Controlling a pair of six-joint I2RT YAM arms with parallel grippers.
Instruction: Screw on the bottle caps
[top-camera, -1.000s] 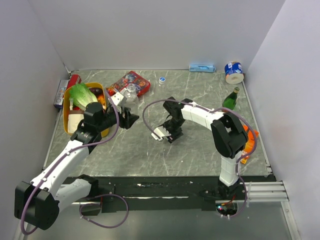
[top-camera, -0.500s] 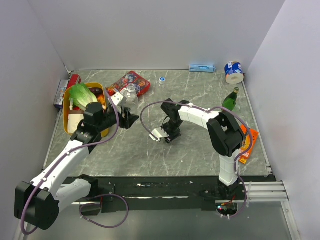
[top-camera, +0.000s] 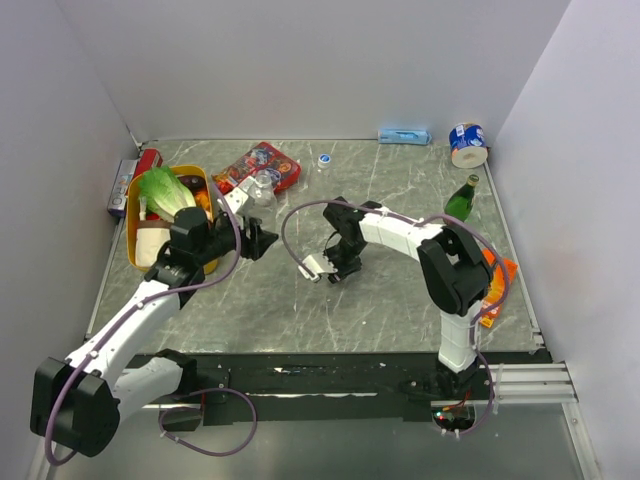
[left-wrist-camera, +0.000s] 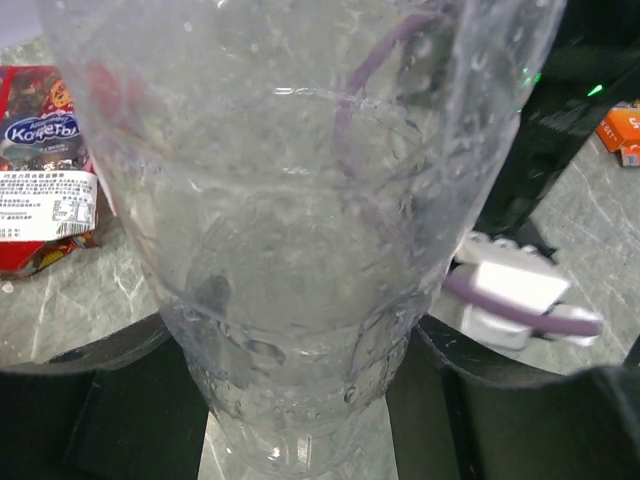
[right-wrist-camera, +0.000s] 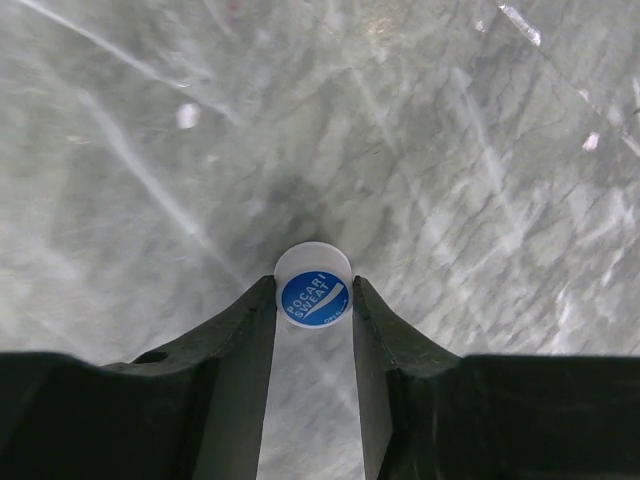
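In the right wrist view a tiny blue bottle cap (right-wrist-camera: 314, 298) with white lettering lies on the marble table, pinched between my right gripper's (right-wrist-camera: 314, 302) two dark fingers. From above, that gripper (top-camera: 335, 272) points down at mid-table. A clear bottle (left-wrist-camera: 300, 250) fills the left wrist view, with my left gripper (left-wrist-camera: 300, 420) shut on its lower part, fingers (left-wrist-camera: 100, 410) pressed against both sides. From above the left gripper (top-camera: 260, 240) is left of centre. Its clear bottle (top-camera: 263, 186) shows by the red packet. Another blue cap (top-camera: 324, 159) lies near the back.
A yellow basket (top-camera: 132, 235) with a lettuce is at the left, a red can (top-camera: 147, 160) behind it. A red snack packet (top-camera: 258, 165) lies at the back. A green glass bottle (top-camera: 462, 198), a blue-and-white tin (top-camera: 467, 143), a blue pack (top-camera: 404, 135) and an orange packet (top-camera: 497, 285) are at the right.
My right gripper's jaws have closed onto the blue cap. The left arm and its bottle have stayed put.
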